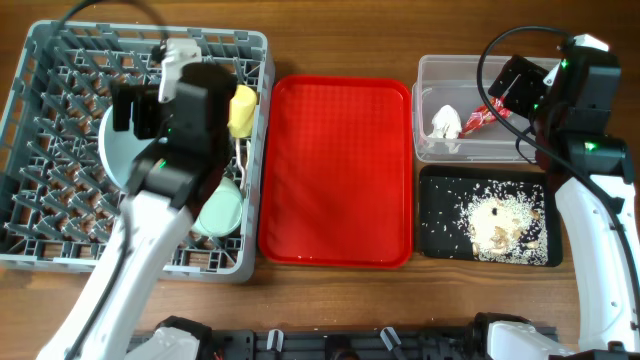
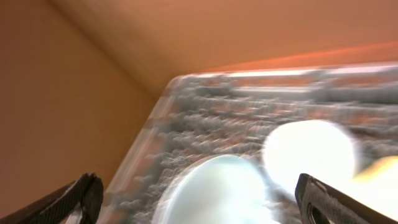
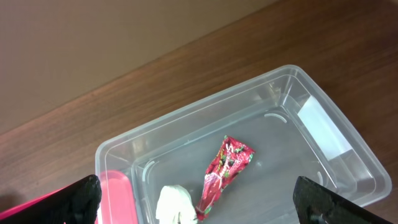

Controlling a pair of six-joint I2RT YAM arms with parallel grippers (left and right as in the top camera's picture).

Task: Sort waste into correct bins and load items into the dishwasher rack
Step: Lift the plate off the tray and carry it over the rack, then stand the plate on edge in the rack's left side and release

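Note:
The grey dishwasher rack (image 1: 60, 60) stands at the left. In it are the light blue plate (image 1: 118, 150) on edge, the yellow cup (image 1: 242, 108), the pale green bowl (image 1: 220, 212) and a white utensil (image 1: 243, 165). My left gripper (image 1: 140, 110) is open and empty above the rack. Its view is blurred and shows the plate (image 2: 211, 193) and a bright round dish (image 2: 311, 155). My right gripper (image 3: 202, 205) is open and empty above the clear tub (image 3: 186, 118), which holds the red wrapper (image 3: 227, 168) and white napkin (image 3: 177, 205). The light blue bowl cannot be made out.
The flat red tray (image 1: 338, 170) lies between the rack and the tub (image 1: 430, 70). The black tray (image 1: 435, 200), in front of the tub, holds whitish rice scraps (image 1: 500, 220). My left arm covers the rack's middle.

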